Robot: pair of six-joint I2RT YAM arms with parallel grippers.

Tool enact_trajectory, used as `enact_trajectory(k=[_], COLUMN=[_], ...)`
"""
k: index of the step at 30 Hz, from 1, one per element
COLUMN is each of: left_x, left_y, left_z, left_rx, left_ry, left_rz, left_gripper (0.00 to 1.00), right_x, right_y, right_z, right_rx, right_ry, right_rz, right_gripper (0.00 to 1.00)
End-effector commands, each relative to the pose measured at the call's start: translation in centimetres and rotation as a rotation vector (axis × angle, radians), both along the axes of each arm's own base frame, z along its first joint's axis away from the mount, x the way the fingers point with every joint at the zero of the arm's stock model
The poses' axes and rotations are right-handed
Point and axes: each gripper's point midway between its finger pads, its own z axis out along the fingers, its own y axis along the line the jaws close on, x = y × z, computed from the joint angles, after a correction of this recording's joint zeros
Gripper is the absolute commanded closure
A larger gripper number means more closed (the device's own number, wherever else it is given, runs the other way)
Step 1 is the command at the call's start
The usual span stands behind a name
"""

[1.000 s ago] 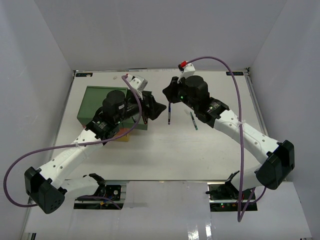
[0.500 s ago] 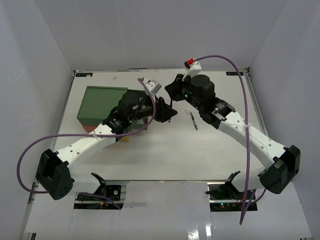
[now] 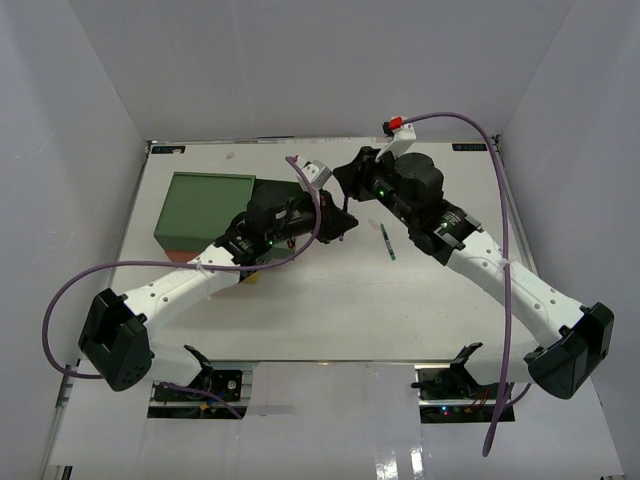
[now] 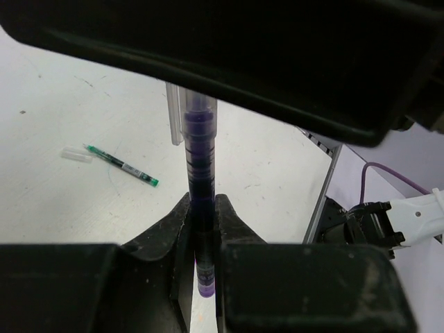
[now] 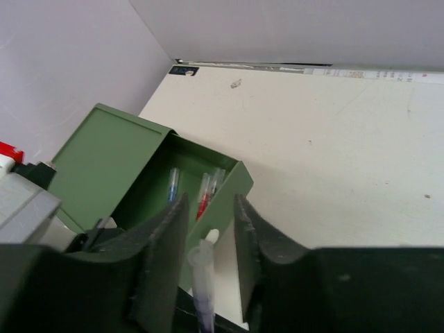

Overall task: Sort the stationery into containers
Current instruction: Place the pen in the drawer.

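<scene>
Left wrist view is showing the left gripper [image 4: 202, 208] clamping tight on a thin pen with a purple ink barrel and a clear top [image 4: 198, 139]. Its two black fingers [image 4: 166, 236] are pressing the barrel from both sides, and the pen is standing straight up between them, its purple lower tip poking out below the pads. Behind the pen, a thin green pen [image 4: 119, 164] is lying flat on the white table [image 4: 69, 97], with a small clear cap [image 4: 75, 154] lying just beside its far end, apart from it.

The right gripper [image 5: 208, 205] is standing narrowly parted around the clear top of the same purple pen: in the right wrist view the top is sitting between the black fingers [image 5: 165, 243] with a gap showing on one side, so the jaws are not pinching it.

Beyond those fingers, the green box-shaped drawer tier [image 5: 104, 163] is standing open, and three thin pens are lying inside it: a blue one [image 5: 172, 184], a red one [image 5: 203, 198] and a clear one [image 5: 217, 180].

From above, both grippers are meeting near the middle of the table, just right of the green tier, while the green pen is lying to their right. A sliver of orange and yellow [image 3: 245, 272] is peeking out under the left arm.
</scene>
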Motion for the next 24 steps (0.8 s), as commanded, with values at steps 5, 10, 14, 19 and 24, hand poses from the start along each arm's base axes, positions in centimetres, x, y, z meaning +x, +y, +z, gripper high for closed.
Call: enact_trajectory(k=[5, 10, 14, 19, 24], left_x=[0.6, 1.7, 3.6, 5.5, 5.8], left_y=[1.4, 3.8, 7.9, 13.7, 15.9], left_z=[1.3, -0.3, -0.1, 0.8, -1.2], left_rx=[0.013, 0.157, 0.261, 0.371, 0.491], left_ry=[-0.005, 0.051, 0.086, 0.174, 0.278], left_rz=[0.089, 0.205, 0.341, 0.455, 0.479], left_gripper=[1.00, 1.00, 1.00, 0.97, 0.90], right_x=[-0.4, -1.0, -1.4, -1.0, -0.7], right_y=[-2.8, -5.6, -9.1, -12.6, -13.8], right_z=[2.6, 3.5, 3.2, -0.6, -6.0], right_rx=[0.058, 0.023, -0.043, -0.144, -0.229], right_ry=[-0.072, -0.107, -0.123, -0.069, 0.031], right_rz=[-0.078, -0.138, -0.221, -0.301, -0.309], right_gripper=[0.28, 0.11, 0.02, 0.06, 0.08])
